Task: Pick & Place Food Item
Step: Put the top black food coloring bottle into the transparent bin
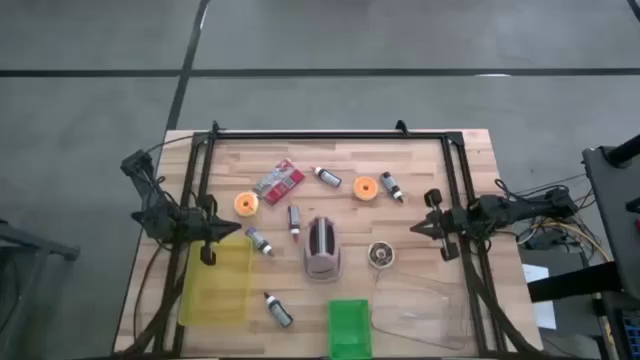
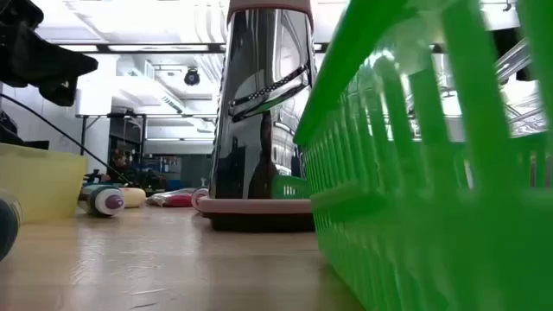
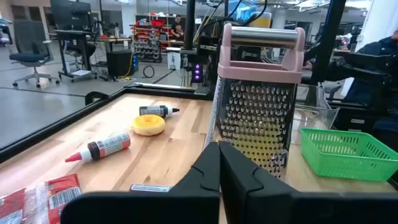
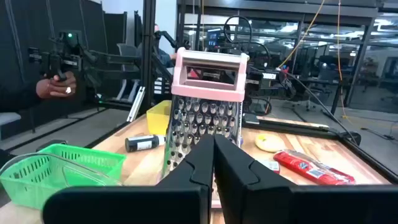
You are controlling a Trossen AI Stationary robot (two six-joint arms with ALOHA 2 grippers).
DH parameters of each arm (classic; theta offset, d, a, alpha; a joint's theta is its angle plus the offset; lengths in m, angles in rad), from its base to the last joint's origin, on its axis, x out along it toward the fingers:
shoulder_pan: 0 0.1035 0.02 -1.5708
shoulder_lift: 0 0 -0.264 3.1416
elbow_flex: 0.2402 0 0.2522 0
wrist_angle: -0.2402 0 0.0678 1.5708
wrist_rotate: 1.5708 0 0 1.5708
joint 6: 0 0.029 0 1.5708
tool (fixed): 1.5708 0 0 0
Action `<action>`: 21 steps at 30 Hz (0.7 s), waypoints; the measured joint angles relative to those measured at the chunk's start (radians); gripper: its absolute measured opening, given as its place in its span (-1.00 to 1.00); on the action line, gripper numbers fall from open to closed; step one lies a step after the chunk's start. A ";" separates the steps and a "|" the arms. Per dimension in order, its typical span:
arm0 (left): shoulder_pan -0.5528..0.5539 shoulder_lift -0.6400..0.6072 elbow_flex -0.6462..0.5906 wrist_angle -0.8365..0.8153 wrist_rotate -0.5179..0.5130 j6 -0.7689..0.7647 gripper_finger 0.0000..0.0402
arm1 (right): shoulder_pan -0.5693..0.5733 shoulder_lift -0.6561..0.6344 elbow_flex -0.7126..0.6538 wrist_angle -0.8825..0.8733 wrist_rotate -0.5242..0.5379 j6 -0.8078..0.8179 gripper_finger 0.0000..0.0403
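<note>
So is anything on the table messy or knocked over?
Nothing is spilled or broken. The small bottles lie on their sides, scattered at different angles. The grater stands upright in the middle, and the green basket sits at the table's near edge.

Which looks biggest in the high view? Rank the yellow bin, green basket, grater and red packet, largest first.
1. yellow bin
2. green basket
3. grater
4. red packet
Basket and grater look close; the basket is cropped.
</note>
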 joint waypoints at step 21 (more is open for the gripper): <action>0.000 0.000 -0.001 0.004 0.002 0.013 -1.00 | 0.000 0.000 0.000 -0.014 0.051 0.076 -0.96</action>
